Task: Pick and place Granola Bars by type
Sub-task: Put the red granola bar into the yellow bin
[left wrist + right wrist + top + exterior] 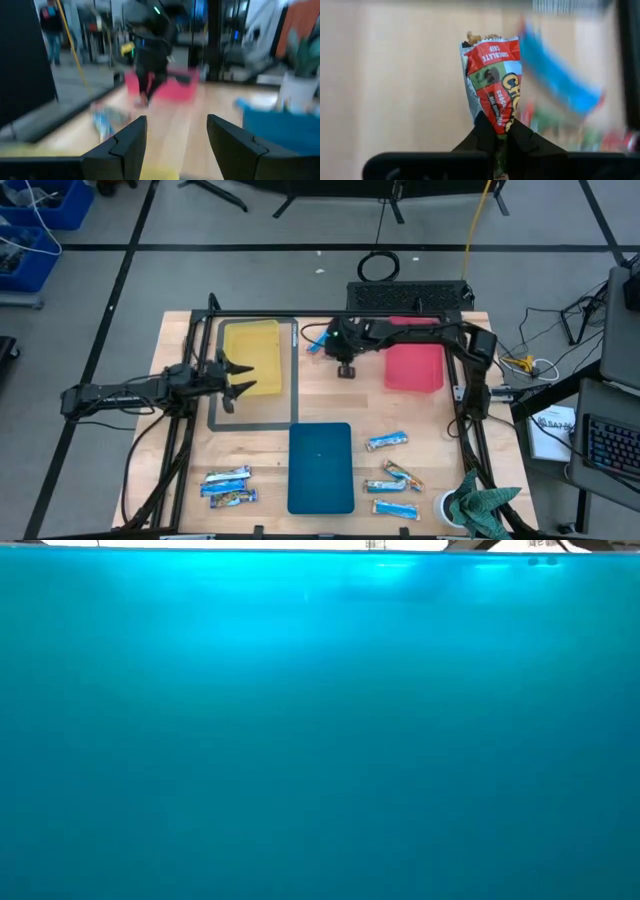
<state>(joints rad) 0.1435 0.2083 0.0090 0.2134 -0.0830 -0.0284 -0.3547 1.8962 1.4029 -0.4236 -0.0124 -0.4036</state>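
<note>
The red-and-green foil-wrapped granola bar (492,85) reads "CHOCOLATE CHIP" across its red top; the larger yellow lettering below is cut off. The right gripper (496,131) pinches its lower end, so the bar stands up from the fingertips, between the flat yellow tray (251,356) and flat red tray (413,366). The left gripper (238,377), fingers spread and empty, hangs over the yellow tray.

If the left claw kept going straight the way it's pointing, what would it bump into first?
Probably the other arm. The open left gripper hangs over the yellow tray and points across the table at the right gripper, which holds a granola bar. Bare wood lies between them; depth is uncertain.
</note>
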